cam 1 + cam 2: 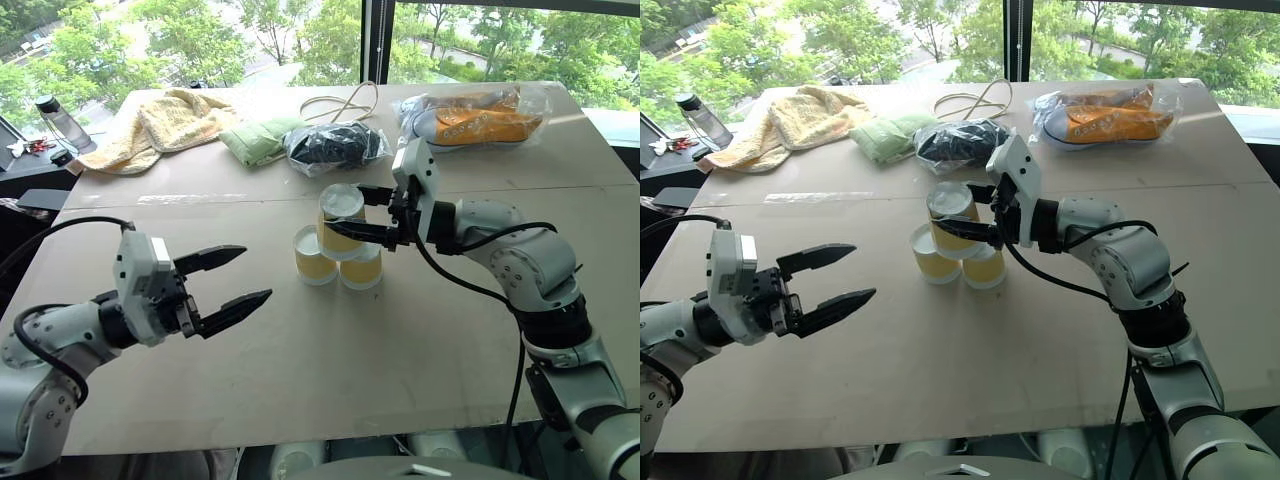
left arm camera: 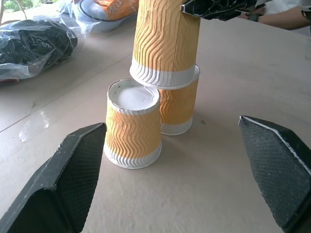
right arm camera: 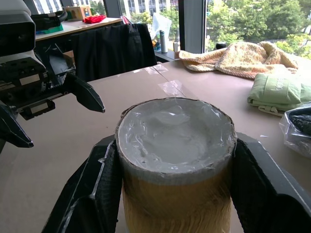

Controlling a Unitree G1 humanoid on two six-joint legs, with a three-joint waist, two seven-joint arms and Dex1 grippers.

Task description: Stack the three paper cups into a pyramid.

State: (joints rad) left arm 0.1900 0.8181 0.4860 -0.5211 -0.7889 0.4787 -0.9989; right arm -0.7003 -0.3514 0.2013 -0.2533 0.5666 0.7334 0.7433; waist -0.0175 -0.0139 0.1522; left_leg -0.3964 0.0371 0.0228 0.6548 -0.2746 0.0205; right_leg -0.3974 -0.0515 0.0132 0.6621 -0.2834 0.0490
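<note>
The left gripper (image 1: 228, 280) hovered over the near part of the table (image 1: 330, 390), its two fingers spread wide apart with nothing between them, pointing toward the cups.

Past it, near the table's middle, two base cups stood upside down, touching side by side: the left cup (image 1: 313, 256) and the right cup (image 1: 361, 268). The top cup (image 1: 340, 216), also upside down, sat over the junction of the two, its rim on or just above their bases; contact could not be confirmed. The right gripper (image 1: 362, 213) reached in from the right, its fingers clamped on opposite sides of the top cup.

Along the far edge lay, from left to right, a bottle (image 1: 60, 122), a yellow towel (image 1: 160, 125), a green cloth (image 1: 258, 138), a dark bagged item (image 1: 335, 146), a cord (image 1: 345, 100) and a bagged orange shoe (image 1: 478, 115).
</note>
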